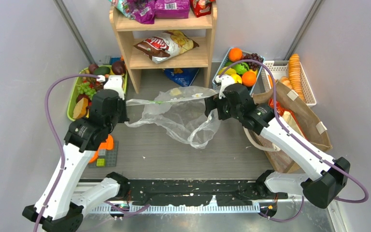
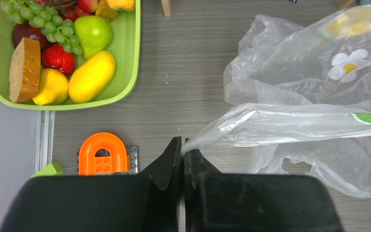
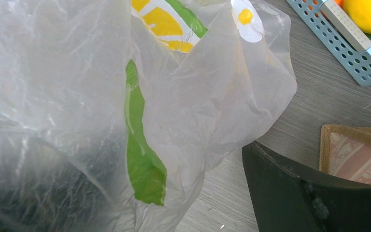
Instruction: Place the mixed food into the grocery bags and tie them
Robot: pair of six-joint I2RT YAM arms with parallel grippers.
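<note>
The clear plastic bag [image 1: 178, 116] is stretched flat above the table between my two grippers. My left gripper [image 1: 124, 105] is shut on its left edge, and the pinched film shows in the left wrist view [image 2: 182, 145]. My right gripper [image 1: 211, 104] is at the bag's right end. In the right wrist view the bag [image 3: 77, 96] hangs across the left and hides one finger. The other finger's tip meets the film's edge, with bare table below the tip. The tan tote [image 1: 299, 116] lies to the right. Snack packets [image 1: 166, 46] are on the wooden shelf.
A green basket [image 1: 71, 99] of fruit stands at the left, also in the left wrist view [image 2: 130, 72]. A blue basket [image 1: 222, 65] of oranges, lemons and grapes and a white basket [image 1: 311, 89] of bread stand at the back right. An orange toy block [image 1: 105, 145] lies near my left arm.
</note>
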